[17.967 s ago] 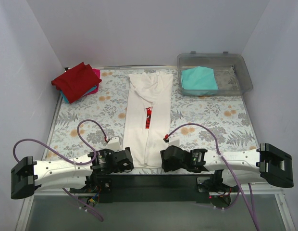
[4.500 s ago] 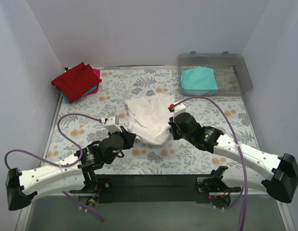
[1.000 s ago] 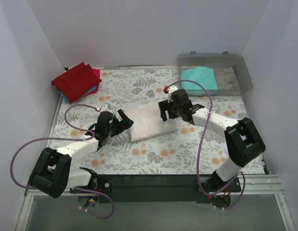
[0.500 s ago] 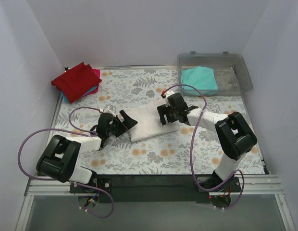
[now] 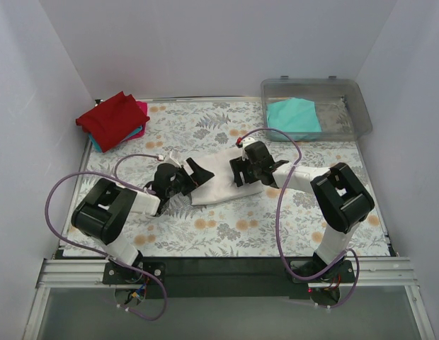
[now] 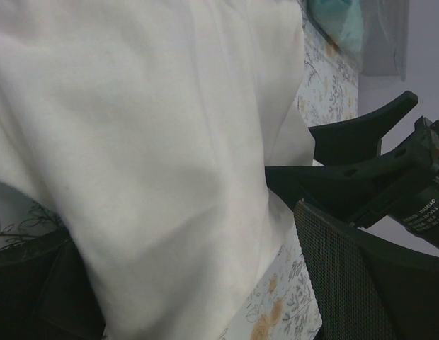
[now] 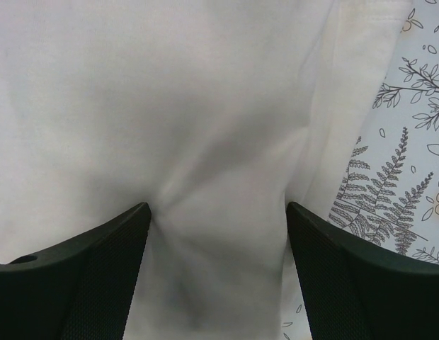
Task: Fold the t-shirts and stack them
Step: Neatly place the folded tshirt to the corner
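The white t-shirt (image 5: 216,182) lies folded into a small packet at the middle of the table, its red print hidden. My left gripper (image 5: 196,177) is open at the packet's left end, with cloth between its fingers in the left wrist view (image 6: 184,276). My right gripper (image 5: 236,173) is part shut at the packet's right end, with the white cloth (image 7: 219,106) between its fingers. A folded red shirt (image 5: 112,119) tops a stack at the far left, over pink (image 5: 142,107) and blue (image 5: 96,146) ones. A teal shirt (image 5: 293,117) lies in a bin.
The clear plastic bin (image 5: 361,113) stands at the far right corner. The floral table cover (image 5: 226,227) shows around the packet. Purple cables loop from both arms. White walls close in the left, back and right sides.
Both grippers have edged inward onto the ends of the white packet, the left one to the right and the right one to the left. The arms' elbows have drawn in closer.
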Controlling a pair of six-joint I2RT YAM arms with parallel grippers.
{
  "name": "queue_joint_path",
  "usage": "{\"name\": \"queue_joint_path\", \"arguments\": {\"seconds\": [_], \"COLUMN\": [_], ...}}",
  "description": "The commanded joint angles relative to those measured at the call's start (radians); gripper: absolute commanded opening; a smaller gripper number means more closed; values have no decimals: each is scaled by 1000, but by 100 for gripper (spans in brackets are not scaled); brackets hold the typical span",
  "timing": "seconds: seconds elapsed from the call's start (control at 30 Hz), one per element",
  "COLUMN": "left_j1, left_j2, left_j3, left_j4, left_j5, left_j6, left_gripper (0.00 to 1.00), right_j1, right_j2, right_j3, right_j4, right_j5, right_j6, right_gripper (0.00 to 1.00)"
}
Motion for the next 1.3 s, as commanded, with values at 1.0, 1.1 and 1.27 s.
{"name": "queue_joint_path", "arguments": {"seconds": [1.0, 1.1, 1.27], "left_j1": [-78, -35, 39], "left_j2": [173, 157, 189], "left_j3": [323, 418, 624], "left_j4": [-442, -542, -652], "left_j5": [-298, -308, -292], "left_j6": [214, 272, 387], "left_gripper": [0, 0, 0], "right_j1": [24, 24, 24], "right_j2": [-133, -193, -277], "right_j3": [-132, -155, -191], "right_j4": [76, 73, 72], "right_j5": [-95, -95, -52], "right_j6": [23, 12, -7], "right_gripper": [70, 70, 71]}}
